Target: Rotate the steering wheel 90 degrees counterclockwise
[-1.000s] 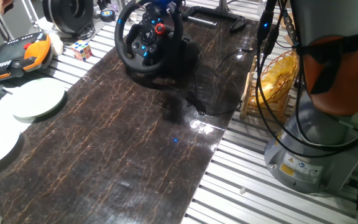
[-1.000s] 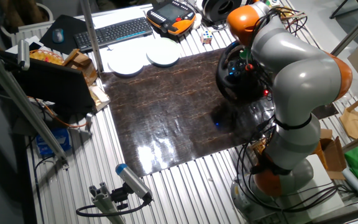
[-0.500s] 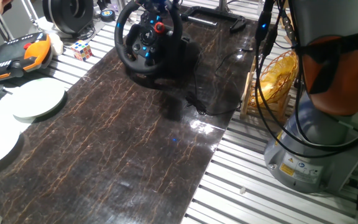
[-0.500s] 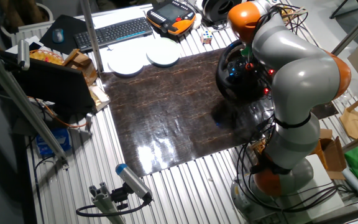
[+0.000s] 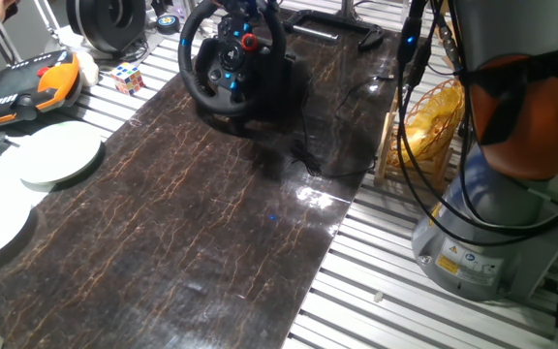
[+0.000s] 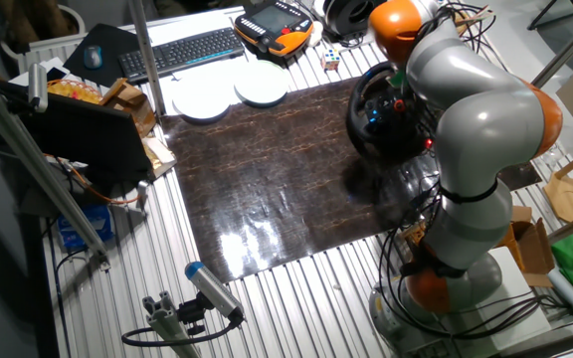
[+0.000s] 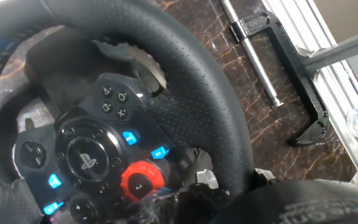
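at the mat's far edge, steering wheel (image 5: pixel 232 56) beside clamp (image 7: pixel 289 68).

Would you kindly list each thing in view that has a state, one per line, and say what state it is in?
Black round steering wheel: upright on its base, blue hub buttons lit, rotated off level.
Two-finger gripper: at the wheel's top rim; open or shut cannot be told.
Black metal clamp: lying flat, unattached.
Multicoloured puzzle cube: scrambled.
Two white round plates: lying flat, bare.

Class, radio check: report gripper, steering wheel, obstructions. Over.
Gripper at top of steering wheel rim, jaw state unseen. Wheel upright on its base. Nothing seen blocking it.
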Tool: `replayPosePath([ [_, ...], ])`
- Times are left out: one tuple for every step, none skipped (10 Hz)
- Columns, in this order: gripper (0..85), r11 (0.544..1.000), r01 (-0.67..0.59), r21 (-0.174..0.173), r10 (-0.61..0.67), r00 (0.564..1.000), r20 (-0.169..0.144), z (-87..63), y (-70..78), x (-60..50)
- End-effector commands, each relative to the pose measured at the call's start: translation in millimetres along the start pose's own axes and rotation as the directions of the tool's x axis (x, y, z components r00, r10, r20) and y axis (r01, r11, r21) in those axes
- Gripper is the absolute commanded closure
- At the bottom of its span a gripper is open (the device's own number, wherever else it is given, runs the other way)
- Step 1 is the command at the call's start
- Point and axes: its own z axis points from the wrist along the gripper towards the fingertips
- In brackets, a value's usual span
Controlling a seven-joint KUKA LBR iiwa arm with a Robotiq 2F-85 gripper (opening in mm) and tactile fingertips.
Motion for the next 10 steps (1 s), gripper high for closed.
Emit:
replayPosePath([
  [84.3, 1.0, -0.008, -0.005, 0.008, 1.0, 0.0, 0.3, -0.5, -0.2],
  [71.0, 1.0, -0.02, -0.015, 0.02, 1.0, -0.001, 1.5, -1.0, -0.5],
  [52.3, 0.999, -0.034, -0.023, 0.034, 0.999, 0.003, 2.3, -1.2, -0.5],
  [36.3, 0.998, -0.054, -0.027, 0.054, 0.999, 0.009, 2.3, -1.8, -0.8],
  [32.3, 0.998, -0.06, -0.033, 0.06, 0.998, 0.009, 2.1, -2.9, -0.5],
  [33.3, 0.998, -0.061, -0.036, 0.061, 0.998, 0.005, 2.6, -3.6, 0.4],
  [32.3, 0.997, -0.062, -0.036, 0.063, 0.998, 0.005, 2.6, -3.8, 0.9],
  [31.0, 0.997, -0.065, -0.036, 0.066, 0.998, 0.005, 1.9, -4.7, 1.3],
  [29.7, 0.996, -0.079, -0.041, 0.079, 0.997, 0.001, 0.1, -7.2, 2.9],
  [28.7, 0.994, -0.092, -0.05, 0.092, 0.996, -0.008, -3.6, -11.0, 6.1],
])
